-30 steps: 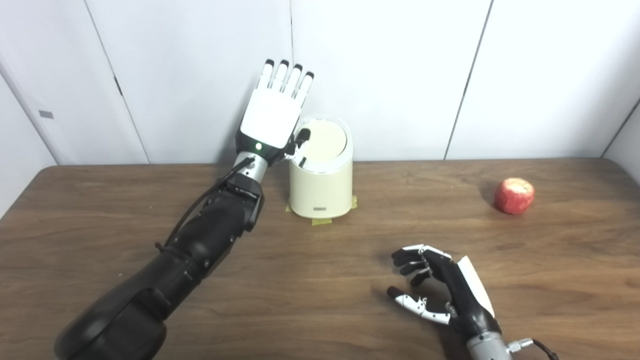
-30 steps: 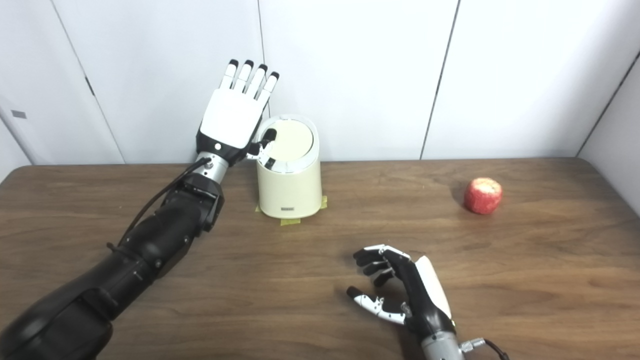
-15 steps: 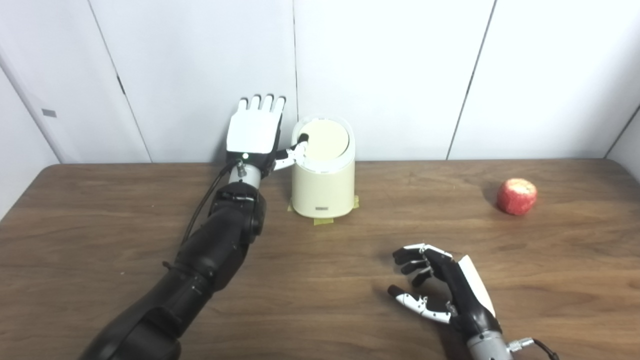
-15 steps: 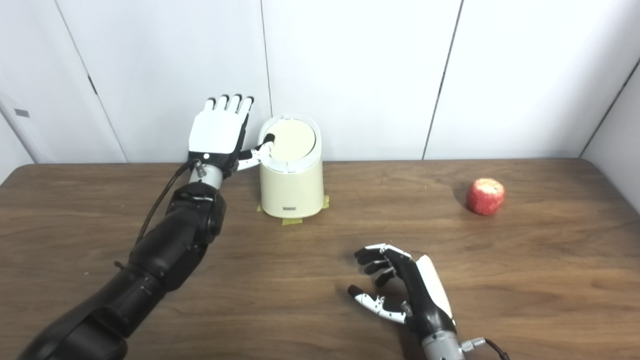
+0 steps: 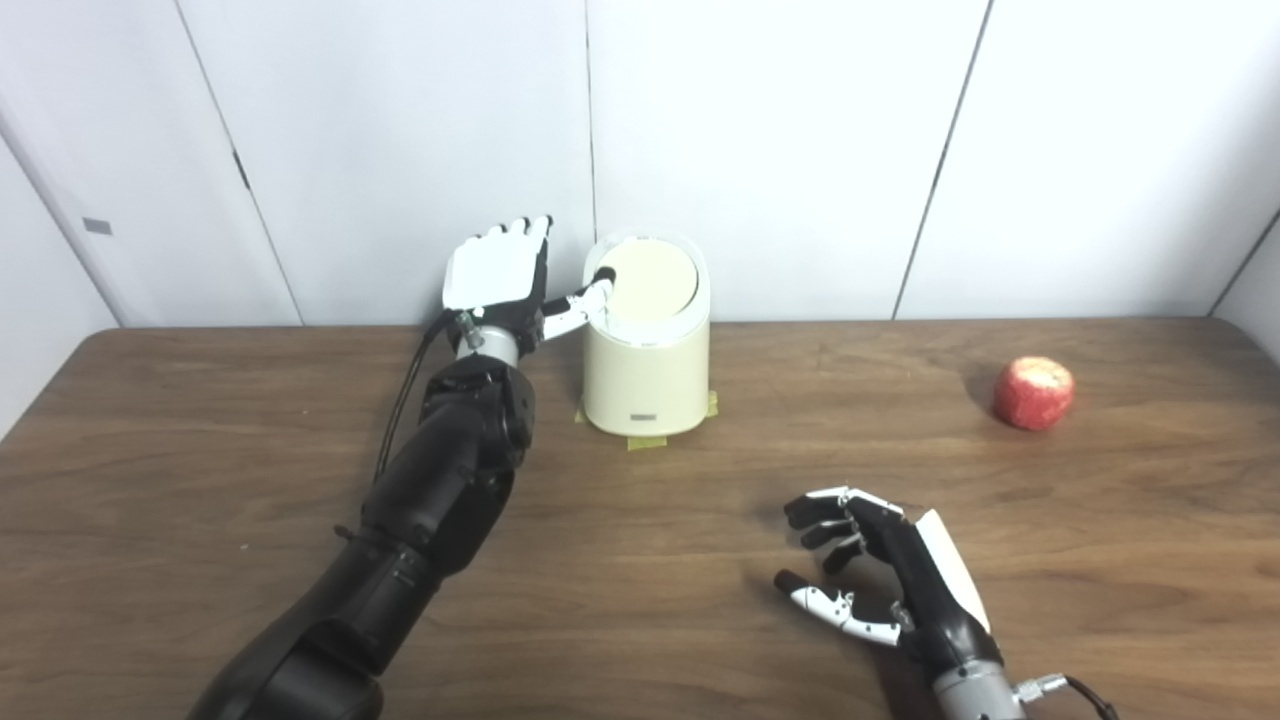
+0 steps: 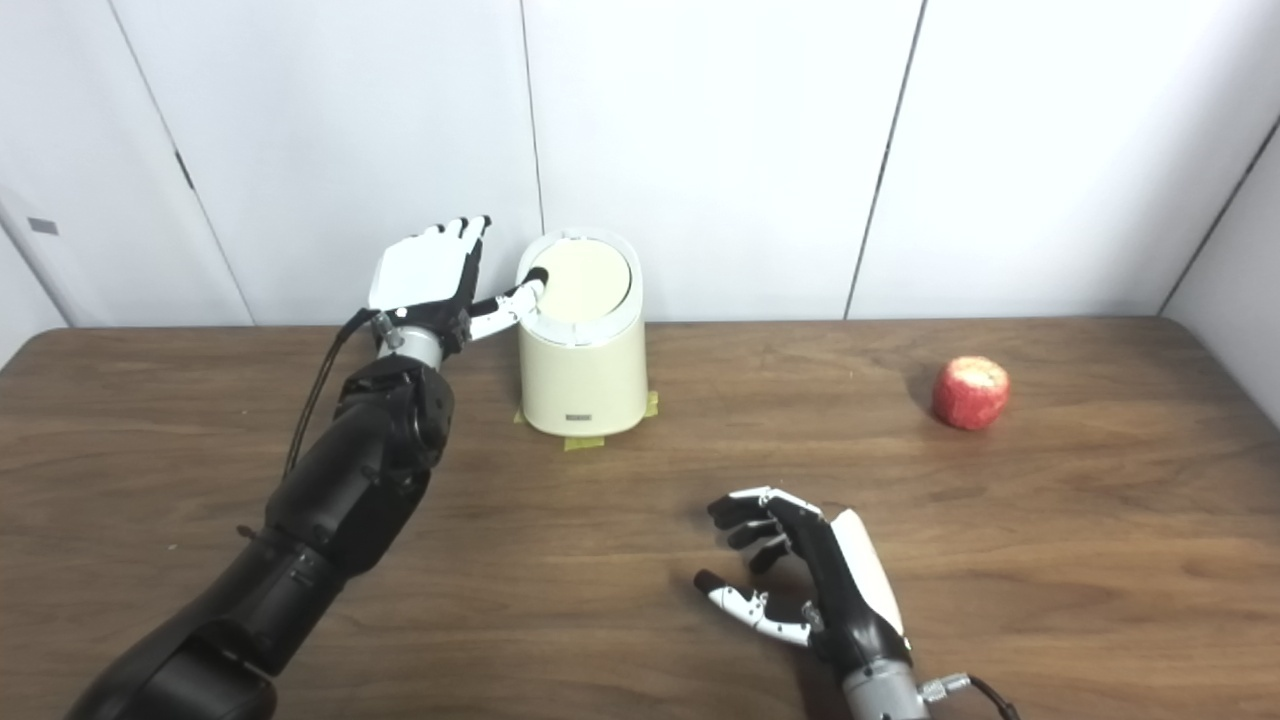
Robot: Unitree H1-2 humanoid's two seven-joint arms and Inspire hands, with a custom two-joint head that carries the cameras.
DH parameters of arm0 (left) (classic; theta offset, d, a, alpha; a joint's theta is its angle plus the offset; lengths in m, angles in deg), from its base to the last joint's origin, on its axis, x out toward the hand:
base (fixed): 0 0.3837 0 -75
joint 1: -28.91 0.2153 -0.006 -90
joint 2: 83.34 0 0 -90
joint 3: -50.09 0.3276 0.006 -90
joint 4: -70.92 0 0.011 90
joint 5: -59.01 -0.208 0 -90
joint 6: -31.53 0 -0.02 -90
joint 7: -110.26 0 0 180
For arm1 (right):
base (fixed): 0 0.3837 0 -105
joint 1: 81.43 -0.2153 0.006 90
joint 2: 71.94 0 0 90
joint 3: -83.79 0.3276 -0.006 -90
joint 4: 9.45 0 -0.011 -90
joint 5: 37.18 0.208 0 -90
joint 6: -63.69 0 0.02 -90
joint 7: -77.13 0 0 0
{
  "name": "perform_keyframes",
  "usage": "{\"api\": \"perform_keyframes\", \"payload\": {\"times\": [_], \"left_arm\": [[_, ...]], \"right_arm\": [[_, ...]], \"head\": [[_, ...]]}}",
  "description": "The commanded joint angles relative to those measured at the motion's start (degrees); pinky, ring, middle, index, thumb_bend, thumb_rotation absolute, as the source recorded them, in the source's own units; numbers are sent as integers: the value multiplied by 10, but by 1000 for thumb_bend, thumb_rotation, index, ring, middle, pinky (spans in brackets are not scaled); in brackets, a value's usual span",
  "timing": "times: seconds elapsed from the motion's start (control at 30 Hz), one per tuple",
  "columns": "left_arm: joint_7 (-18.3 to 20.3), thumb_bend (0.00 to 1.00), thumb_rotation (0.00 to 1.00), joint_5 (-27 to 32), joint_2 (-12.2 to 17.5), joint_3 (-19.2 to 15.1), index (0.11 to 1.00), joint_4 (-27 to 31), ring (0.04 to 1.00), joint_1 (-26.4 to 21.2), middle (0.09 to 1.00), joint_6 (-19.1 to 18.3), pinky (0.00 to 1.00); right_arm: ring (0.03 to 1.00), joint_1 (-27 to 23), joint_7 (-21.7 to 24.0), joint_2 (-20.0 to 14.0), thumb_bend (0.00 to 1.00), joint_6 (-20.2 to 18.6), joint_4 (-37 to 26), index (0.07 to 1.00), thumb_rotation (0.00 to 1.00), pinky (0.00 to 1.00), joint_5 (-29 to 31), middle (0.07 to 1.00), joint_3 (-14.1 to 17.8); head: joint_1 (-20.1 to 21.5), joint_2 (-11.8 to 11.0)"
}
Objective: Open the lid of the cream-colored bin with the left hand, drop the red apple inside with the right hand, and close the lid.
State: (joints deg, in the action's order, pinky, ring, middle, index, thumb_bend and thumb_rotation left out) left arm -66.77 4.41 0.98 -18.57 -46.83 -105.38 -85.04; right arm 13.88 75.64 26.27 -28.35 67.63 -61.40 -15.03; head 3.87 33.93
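Observation:
The cream-colored bin (image 5: 646,370) stands at the back of the table near the wall, its round lid (image 5: 650,280) lying flat and shut. My left hand (image 5: 498,275) is open just left of the bin, fingers spread, with its thumb tip resting on the lid's left edge. The red apple (image 5: 1033,393) lies alone at the far right of the table. My right hand (image 5: 885,570) rests open near the front edge, fingers loosely curled on nothing, well away from the apple.
The brown wooden table (image 5: 200,480) runs back to white wall panels (image 5: 800,150). Yellow tape (image 5: 645,441) marks the bin's base. My left forearm (image 5: 440,480) stretches diagonally across the table's left half.
My left hand has dropped from a raised, upright pose to beside the bin and tilted forward, its thumb staying at the lid's left edge. The right hand and apple have not moved.

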Motion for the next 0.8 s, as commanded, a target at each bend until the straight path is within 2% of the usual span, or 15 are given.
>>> {"api": "perform_keyframes", "payload": {"times": [0.0, 0.27, 0.47, 0.77], "left_arm": [[11, 754, 909, 1, -3, -10, 1000, 6, 1000, -23, 1000, -3, 1000], [17, 853, 969, 14, -12, -37, 1000, 14, 1000, -34, 1000, -3, 1000], [24, 899, 1000, 14, -11, -39, 1000, 11, 1000, -45, 1000, -3, 1000], [42, 959, 960, 20, -12, -27, 1000, 29, 1000, -40, 1000, -3, 1000]], "right_arm": [[591, -13, 7, 4, 330, 3, -8, 623, 40, 475, 0, 638, -5], [595, -13, 10, 4, 332, -3, -9, 628, 38, 476, 1, 643, -6], [593, -16, 8, 1, 332, 0, -4, 626, 26, 479, -1, 642, -8], [587, -16, 6, 3, 330, 5, -1, 624, 21, 471, 2, 640, -9]], "head": [[1, 1], [1, 1], [-2, -1], [-1, -1]]}}
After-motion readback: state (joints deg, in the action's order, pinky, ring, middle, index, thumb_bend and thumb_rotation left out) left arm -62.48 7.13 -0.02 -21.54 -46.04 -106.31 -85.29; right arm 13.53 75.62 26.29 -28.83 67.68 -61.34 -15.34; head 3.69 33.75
